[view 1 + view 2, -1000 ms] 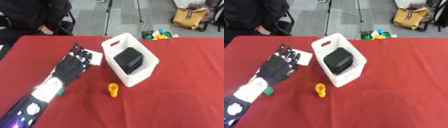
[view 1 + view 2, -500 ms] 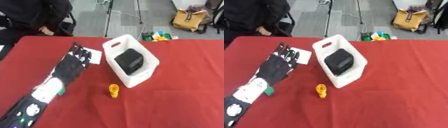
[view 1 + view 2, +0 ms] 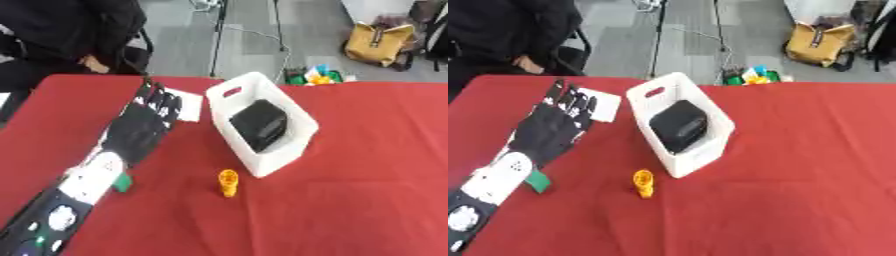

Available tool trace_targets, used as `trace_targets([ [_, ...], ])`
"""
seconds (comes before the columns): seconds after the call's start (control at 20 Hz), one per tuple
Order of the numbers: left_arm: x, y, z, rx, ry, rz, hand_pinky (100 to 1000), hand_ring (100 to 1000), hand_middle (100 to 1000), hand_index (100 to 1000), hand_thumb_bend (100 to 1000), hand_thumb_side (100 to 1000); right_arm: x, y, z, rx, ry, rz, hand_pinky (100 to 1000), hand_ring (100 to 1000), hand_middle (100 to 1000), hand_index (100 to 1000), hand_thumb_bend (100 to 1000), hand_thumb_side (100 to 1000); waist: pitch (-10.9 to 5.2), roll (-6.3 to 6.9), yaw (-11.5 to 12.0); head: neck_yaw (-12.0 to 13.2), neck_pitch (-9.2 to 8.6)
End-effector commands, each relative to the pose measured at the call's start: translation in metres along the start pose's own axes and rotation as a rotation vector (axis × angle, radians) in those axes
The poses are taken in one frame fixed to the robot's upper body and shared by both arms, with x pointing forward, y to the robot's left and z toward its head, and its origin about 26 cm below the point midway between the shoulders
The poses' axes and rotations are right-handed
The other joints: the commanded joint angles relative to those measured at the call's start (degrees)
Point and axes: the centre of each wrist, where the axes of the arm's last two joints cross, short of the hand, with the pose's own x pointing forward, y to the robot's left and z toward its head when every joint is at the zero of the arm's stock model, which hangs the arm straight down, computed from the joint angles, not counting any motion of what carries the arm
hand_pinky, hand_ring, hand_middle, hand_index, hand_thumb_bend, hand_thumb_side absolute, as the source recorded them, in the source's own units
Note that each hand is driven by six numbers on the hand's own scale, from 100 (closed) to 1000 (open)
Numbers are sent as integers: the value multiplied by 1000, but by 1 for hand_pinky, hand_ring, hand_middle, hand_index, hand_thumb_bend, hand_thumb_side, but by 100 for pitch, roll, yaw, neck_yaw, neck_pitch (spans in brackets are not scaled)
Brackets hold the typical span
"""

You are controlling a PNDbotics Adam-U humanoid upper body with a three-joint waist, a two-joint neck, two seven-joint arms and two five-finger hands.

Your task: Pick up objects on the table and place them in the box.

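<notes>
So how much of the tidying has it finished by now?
One black object already lies in the white box. The left hand is stretched out flat, fingers straight, holding a white card. Left on the red table: a small orange object and a green piece beside the forearm.

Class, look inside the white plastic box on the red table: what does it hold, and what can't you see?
The white plastic box holds one black boxy object, tilted against the wall. It covers most of the floor, so anything beneath it is hidden.
</notes>
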Motion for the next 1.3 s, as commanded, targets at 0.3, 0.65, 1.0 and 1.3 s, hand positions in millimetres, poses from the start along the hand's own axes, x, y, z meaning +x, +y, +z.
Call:
trace_targets([
  [0.3,-28,22,-19,72,43,-35,739,719,578,641,100,414,5,-2,-7,7,-24,-3,796,850,716,718,100,973,-167,35,11,-55,35],
  [0.65,-35,40,-38,135,42,-32,742,721,581,640,100,417,5,-2,-6,14,-20,-4,796,850,716,718,100,973,-191,61,-20,-26,45],
  [1.0,-33,46,-52,152,24,-23,743,721,582,640,100,418,5,-1,-5,20,-19,-8,796,851,716,718,100,974,-200,76,-52,-5,56],
  [1.3,-24,45,-65,146,-3,-9,750,725,585,640,100,419,6,0,-5,26,-17,-12,796,851,716,718,100,973,-205,94,-85,16,38],
])
